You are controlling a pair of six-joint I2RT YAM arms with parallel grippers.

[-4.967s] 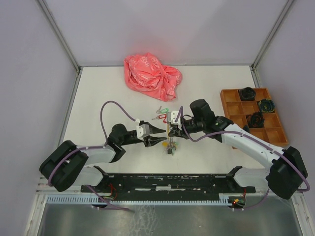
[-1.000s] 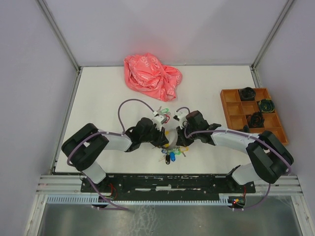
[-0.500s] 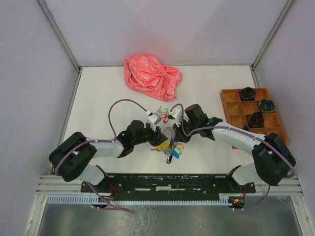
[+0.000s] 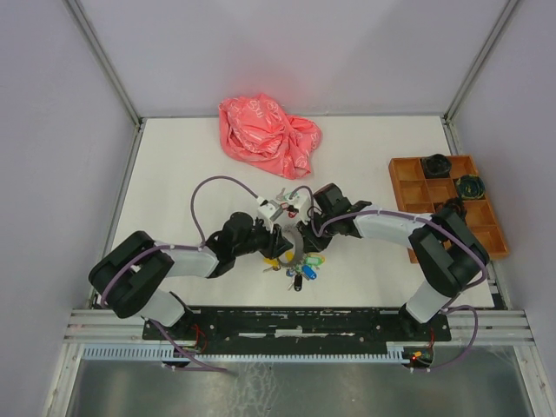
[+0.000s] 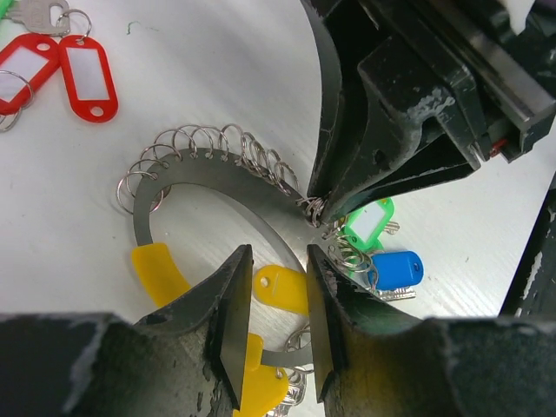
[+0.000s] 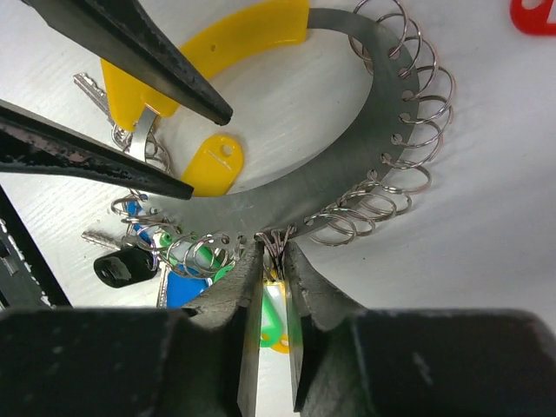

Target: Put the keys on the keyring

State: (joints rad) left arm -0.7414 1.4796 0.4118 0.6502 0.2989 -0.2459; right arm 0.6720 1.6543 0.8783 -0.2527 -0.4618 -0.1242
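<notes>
The keyring [image 5: 217, 178] is a flat grey ring strung with many small split rings, lying on the white table. Its bunch of yellow, blue and green tags [image 4: 300, 268] lies at its near side. My left gripper [image 5: 271, 321] is open, its jaws over the ring's opening and inner edge, around a yellow tag [image 5: 282, 288]. My right gripper [image 6: 276, 261] is shut on a few of the ring's split rings at the band's [image 6: 347, 174] outer edge. The keys with red tags [image 5: 87, 76] lie loose just beyond the ring, also in the top view [image 4: 294, 206].
A crumpled pink bag [image 4: 268, 124] lies at the back of the table. A wooden divided tray [image 4: 439, 204] with black parts stands at the right. Both arms meet at the table's middle, fingertips close together.
Five seconds ago the ring hung between both grippers; now it lies flat on the table. In the last half second the right wrist shifted slightly left and the bunch moved a little.
</notes>
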